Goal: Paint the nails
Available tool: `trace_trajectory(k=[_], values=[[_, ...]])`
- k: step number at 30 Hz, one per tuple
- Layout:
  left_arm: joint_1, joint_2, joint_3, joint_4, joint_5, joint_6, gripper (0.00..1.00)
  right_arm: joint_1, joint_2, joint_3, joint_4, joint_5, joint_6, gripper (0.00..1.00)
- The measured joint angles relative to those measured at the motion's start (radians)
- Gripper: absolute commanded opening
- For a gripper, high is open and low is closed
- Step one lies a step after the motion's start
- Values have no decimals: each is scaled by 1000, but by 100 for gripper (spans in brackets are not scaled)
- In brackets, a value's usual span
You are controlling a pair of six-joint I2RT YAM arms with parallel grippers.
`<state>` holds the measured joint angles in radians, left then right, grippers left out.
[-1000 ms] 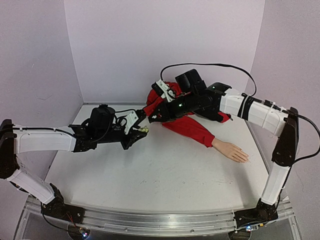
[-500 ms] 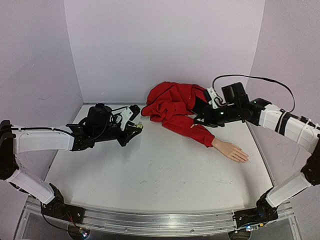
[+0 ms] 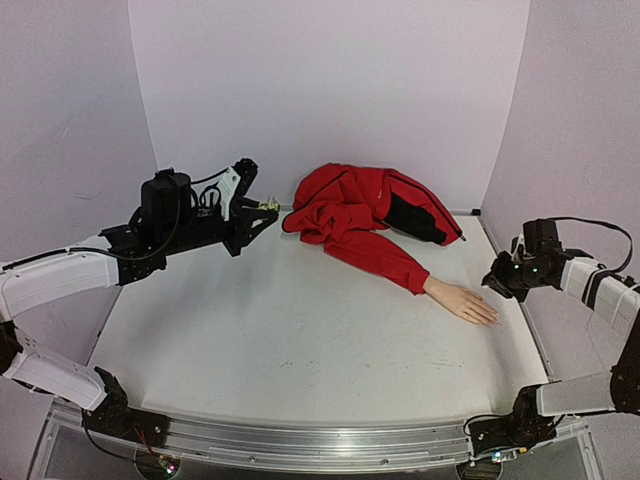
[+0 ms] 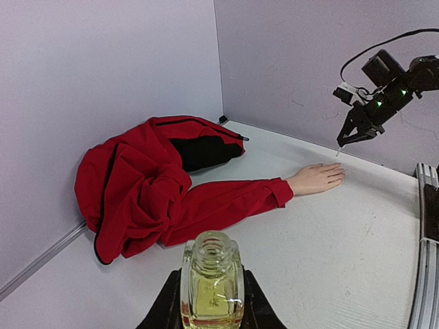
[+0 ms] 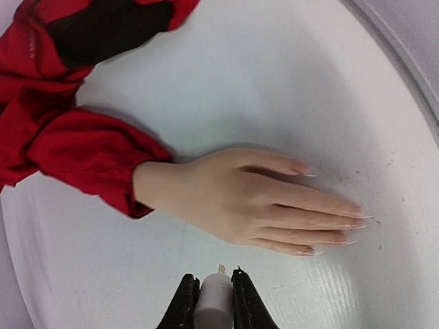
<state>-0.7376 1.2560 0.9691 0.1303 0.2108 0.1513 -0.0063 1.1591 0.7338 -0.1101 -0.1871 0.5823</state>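
My right gripper [image 5: 215, 293], clamped on a white brush cap [image 5: 215, 305], hovers near the mannequin hand [image 5: 240, 195]. Its nails [image 5: 348, 223] rest on the surface [image 5: 274, 82] beyond the red sleeve [image 5: 82, 151]. My left gripper [image 4: 211, 317] grips the yellowish bottle [image 4: 211, 274], well apart.

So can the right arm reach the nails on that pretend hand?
Probably yes. Its fingers, shut on a small white brush, hang just beside the nails, with only table between.

White table [image 3: 300, 350] carries a crumpled red jacket [image 3: 355, 212]. A mannequin hand [image 3: 462, 302] lies flat at the jacket's sleeve end, palm down.
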Motion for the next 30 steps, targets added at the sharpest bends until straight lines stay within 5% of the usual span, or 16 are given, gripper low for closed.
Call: trace_trajectory(k=[15, 30], values=[[68, 25, 79, -64, 48, 34, 0, -75, 18, -48, -24, 232, 43, 0], [98, 58, 79, -80, 49, 62, 0, -79, 90, -48, -35, 300, 66, 0]])
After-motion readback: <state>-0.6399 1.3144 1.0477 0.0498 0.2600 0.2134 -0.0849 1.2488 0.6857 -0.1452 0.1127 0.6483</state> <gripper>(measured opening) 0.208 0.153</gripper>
